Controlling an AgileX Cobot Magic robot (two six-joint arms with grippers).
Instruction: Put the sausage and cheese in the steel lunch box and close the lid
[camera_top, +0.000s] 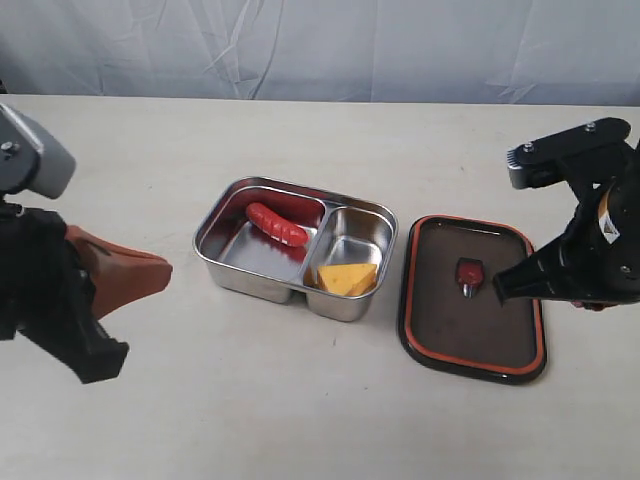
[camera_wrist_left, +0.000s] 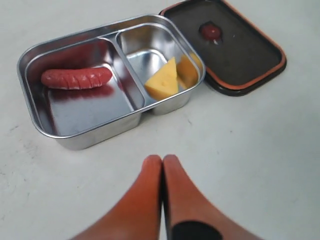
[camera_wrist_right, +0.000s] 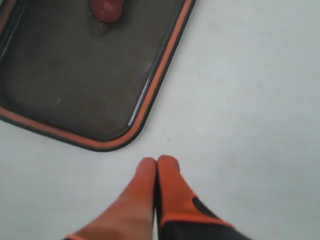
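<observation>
The steel lunch box (camera_top: 212, 250) (camera_wrist_left: 80, 141) sits mid-table. Its large compartment holds the red sausage (camera_top: 277, 223) (camera_wrist_left: 76, 78). The yellow cheese (camera_top: 348, 279) (camera_wrist_left: 163, 81) lies in the small compartment. Right of the box, the dark lid (camera_top: 505, 340) (camera_wrist_left: 250, 55) (camera_wrist_right: 65, 90) lies upside down, orange seal rim and centre valve (camera_top: 469, 272) facing up. My left gripper (camera_top: 165, 268) (camera_wrist_left: 162, 160) hovers shut and empty to the left of the box. Shut and empty too, my right gripper (camera_top: 497, 288) (camera_wrist_right: 157, 161) is over the bare table just right of the lid.
A pale cloth backdrop (camera_top: 320, 45) hangs behind the light tabletop (camera_top: 300, 400). Nothing else lies on the table near the box or the lid.
</observation>
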